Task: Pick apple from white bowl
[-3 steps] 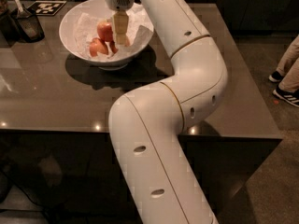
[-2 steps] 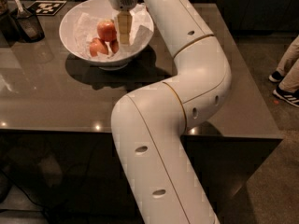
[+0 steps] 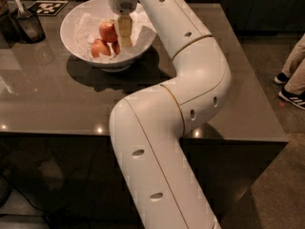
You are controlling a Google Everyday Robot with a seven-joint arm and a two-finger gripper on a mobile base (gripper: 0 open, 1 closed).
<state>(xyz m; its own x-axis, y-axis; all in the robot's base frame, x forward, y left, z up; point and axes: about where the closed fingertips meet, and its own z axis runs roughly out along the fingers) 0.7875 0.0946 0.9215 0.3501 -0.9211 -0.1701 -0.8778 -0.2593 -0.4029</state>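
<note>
The white bowl (image 3: 78, 20) stands at the back left of the dark table, lined with crumpled white paper. The red apple (image 3: 107, 31) lies in it, above two smaller orange-brown fruits (image 3: 99, 48). My gripper (image 3: 124, 33) hangs at a tilt into the bowl, just to the right of the apple and close against it. It partly covers the second small fruit (image 3: 116, 47). The apple rests in the bowl.
A small dark cup with a utensil (image 3: 28, 25) stands left of the bowl, with a black-and-white marker tag (image 3: 46, 7) behind it. My white arm (image 3: 190, 80) crosses the table's middle. A person's feet (image 3: 290, 87) are at the right, off the table.
The gripper has shifted slightly within the bowl and stays beside the apple. The arm's elbow has moved a little. The fruits have not visibly moved.
</note>
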